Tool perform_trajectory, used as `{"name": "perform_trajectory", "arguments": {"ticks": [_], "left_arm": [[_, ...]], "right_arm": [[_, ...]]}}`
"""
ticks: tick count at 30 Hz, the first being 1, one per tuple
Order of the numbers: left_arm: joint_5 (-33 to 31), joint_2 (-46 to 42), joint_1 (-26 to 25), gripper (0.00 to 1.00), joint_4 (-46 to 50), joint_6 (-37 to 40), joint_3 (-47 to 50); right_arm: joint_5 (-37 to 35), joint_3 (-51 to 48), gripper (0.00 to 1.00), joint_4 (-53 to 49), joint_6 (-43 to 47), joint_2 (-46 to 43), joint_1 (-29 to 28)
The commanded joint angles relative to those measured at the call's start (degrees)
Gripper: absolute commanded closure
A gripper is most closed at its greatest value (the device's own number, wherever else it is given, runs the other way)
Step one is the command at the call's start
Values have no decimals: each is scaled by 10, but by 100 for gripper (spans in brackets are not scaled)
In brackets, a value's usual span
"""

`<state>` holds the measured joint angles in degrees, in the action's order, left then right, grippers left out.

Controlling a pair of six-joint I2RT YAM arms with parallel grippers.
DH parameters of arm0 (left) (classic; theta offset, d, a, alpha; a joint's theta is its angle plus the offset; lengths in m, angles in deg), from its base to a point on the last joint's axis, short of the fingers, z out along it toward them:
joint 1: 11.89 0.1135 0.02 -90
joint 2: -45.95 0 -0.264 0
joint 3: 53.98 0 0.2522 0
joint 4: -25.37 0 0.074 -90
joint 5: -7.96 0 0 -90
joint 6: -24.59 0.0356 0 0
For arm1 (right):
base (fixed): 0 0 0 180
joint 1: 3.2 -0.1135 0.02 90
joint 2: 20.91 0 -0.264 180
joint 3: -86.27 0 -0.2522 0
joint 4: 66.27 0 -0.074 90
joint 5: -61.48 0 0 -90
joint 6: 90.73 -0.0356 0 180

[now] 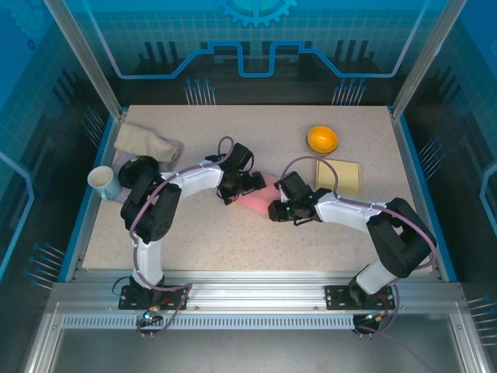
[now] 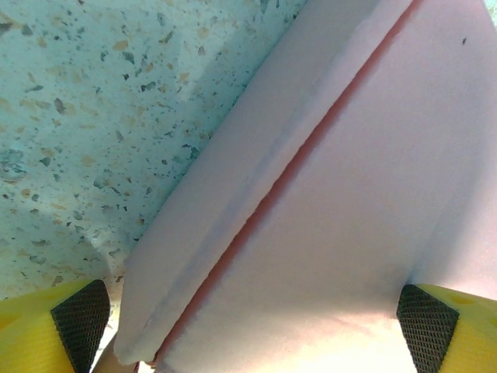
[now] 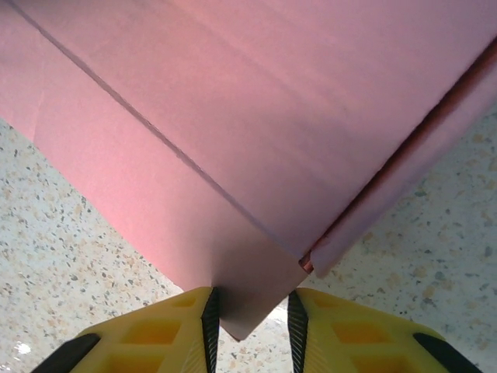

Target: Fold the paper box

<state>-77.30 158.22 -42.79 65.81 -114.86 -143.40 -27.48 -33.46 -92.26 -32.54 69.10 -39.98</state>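
Paper box [image 1: 260, 197] is standing in box shape (creases made, walls raised); left gripper [image 2: 254, 320] is gaping empty, right gripper [image 3: 250, 326] is narrowly bracketing a corner, grip uncertain.

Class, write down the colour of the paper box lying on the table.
Pink. The paper box shows best in the right wrist view.

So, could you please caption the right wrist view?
Yellow-fingered right gripper straddles a corner of the creased pink paper box.

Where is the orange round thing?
In the top view, the orange round thing sits on the far right part of the table, just behind the yellow square pad.
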Motion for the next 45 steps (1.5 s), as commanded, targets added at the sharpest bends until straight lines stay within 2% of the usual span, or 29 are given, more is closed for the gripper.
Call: {"name": "perform_trajectory", "arguments": {"ticks": [1, 10, 14, 19, 26, 30, 35, 40, 42, 45], "left_arm": [[-40, 25, 7, 1, 45, 2, 21], [-41, 32, 8, 1, 50, 10, 18], [-41, 41, 9, 1, 55, 17, 14], [-40, 48, 9, 1, 58, 23, 14], [-40, 60, 10, 1, 67, 34, 8], [-40, 67, 10, 1, 73, 41, 1], [-40, 70, 11, 1, 77, 44, -3], [-40, 74, 11, 1, 82, 43, -4], [-41, 75, 10, 1, 85, 38, -3], [-44, 77, 11, 1, 85, 33, -2]], "right_arm": [[-22, 6, 71, 19, 55, 12, -9], [-92, -2, 72, 29, 141, 9, -9], [-98, -15, 74, 62, 176, 22, -9], [-115, -46, 75, 137, 212, 28, -9], [-149, -112, 75, 297, 280, 7, -9], [-172, -120, 74, 352, 314, 32, -10], [-184, -104, 74, 355, 295, 62, -6], [-162, -100, 72, 344, 255, 55, 15], [-135, -90, 70, 305, 225, 30, 31], [-50, -59, 67, 221, 173, 2, 63]]}}
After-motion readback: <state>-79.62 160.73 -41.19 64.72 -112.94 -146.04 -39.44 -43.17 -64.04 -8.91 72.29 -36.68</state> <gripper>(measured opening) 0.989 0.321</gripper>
